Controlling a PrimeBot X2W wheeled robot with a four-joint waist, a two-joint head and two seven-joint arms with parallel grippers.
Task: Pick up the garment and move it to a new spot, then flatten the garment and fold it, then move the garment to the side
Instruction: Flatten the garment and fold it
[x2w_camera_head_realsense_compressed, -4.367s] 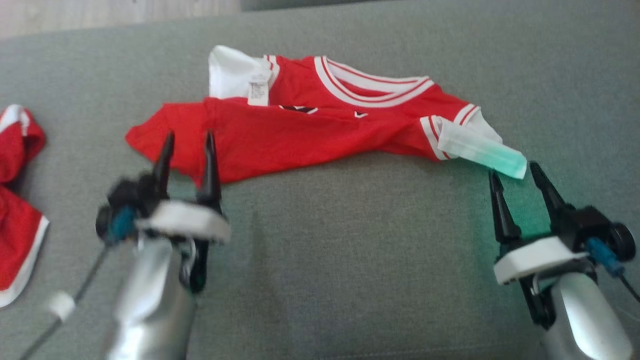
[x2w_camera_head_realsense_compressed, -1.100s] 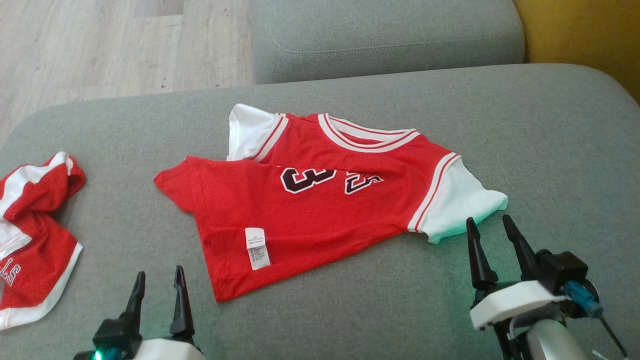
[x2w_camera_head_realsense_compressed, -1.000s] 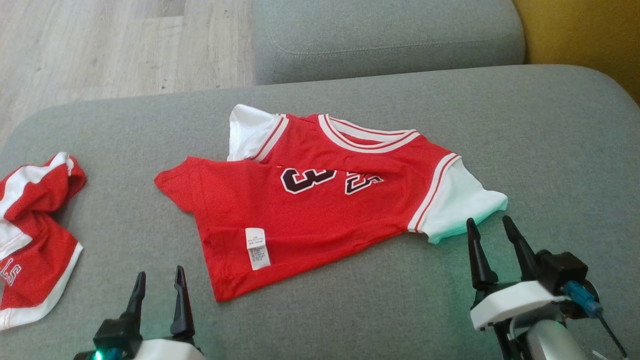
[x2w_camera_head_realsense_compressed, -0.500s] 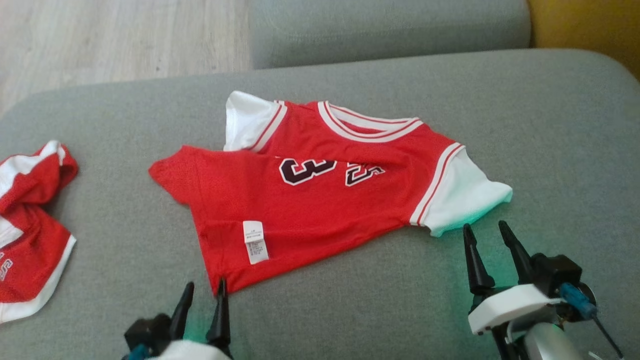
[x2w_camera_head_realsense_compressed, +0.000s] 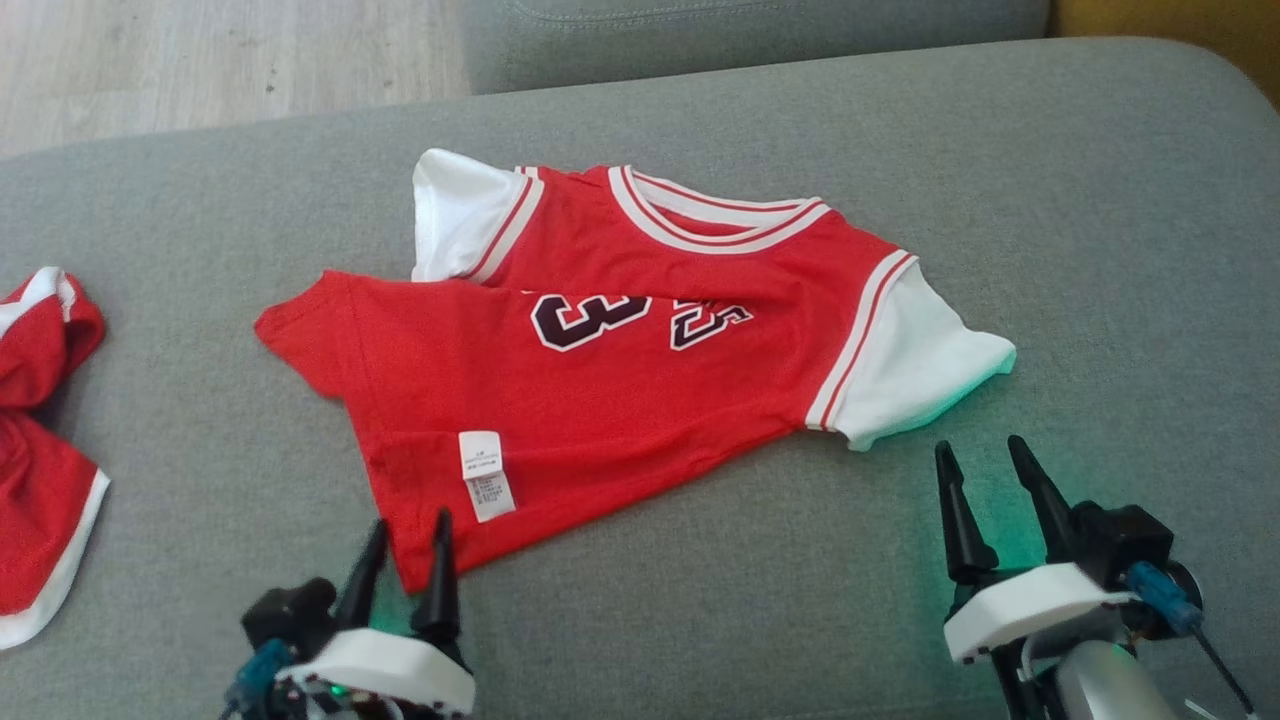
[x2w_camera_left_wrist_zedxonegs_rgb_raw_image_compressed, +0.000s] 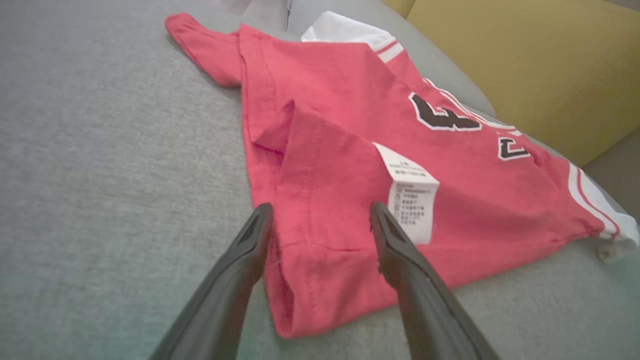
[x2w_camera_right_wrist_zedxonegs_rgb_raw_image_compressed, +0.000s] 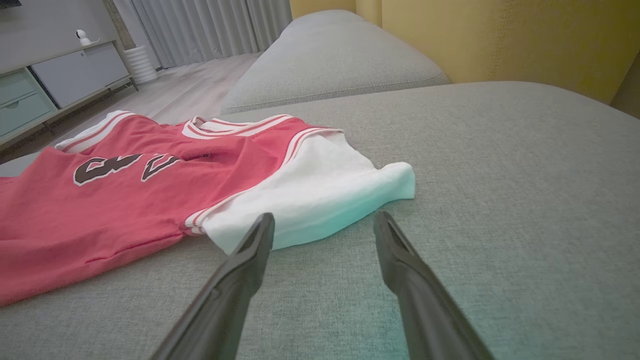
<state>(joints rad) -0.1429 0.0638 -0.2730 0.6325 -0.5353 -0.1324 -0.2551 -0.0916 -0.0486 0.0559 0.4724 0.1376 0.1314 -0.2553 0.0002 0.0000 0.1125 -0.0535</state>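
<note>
The garment (x2w_camera_head_realsense_compressed: 620, 390) is a red jersey with white sleeves and dark numbers, lying on the grey sofa cushion (x2w_camera_head_realsense_compressed: 1100, 250), its upper part creased over itself. My left gripper (x2w_camera_head_realsense_compressed: 410, 522) stands open at the jersey's near hem corner. In the left wrist view that corner (x2w_camera_left_wrist_zedxonegs_rgb_raw_image_compressed: 320, 280) lies between the spread fingers of my left gripper (x2w_camera_left_wrist_zedxonegs_rgb_raw_image_compressed: 320, 207), with a white care label (x2w_camera_left_wrist_zedxonegs_rgb_raw_image_compressed: 412, 192) just beyond. My right gripper (x2w_camera_head_realsense_compressed: 978, 446) is open, a little short of the white sleeve (x2w_camera_head_realsense_compressed: 920, 360). In the right wrist view this sleeve (x2w_camera_right_wrist_zedxonegs_rgb_raw_image_compressed: 320, 195) lies just ahead of my right gripper (x2w_camera_right_wrist_zedxonegs_rgb_raw_image_compressed: 324, 215).
A second red and white garment (x2w_camera_head_realsense_compressed: 40, 470) lies crumpled at the cushion's left edge. Another grey cushion (x2w_camera_head_realsense_compressed: 750, 30) sits behind, wooden floor (x2w_camera_head_realsense_compressed: 200, 60) at the far left. A yellow backrest (x2w_camera_left_wrist_zedxonegs_rgb_raw_image_compressed: 525, 65) rises on the right. A low cabinet (x2w_camera_right_wrist_zedxonegs_rgb_raw_image_compressed: 60, 75) stands across the room.
The head camera has tipped down. My left gripper has moved right and forward to the jersey's near hem corner. The right gripper has moved only a little. Since several seconds ago the jersey's body is spread out.
</note>
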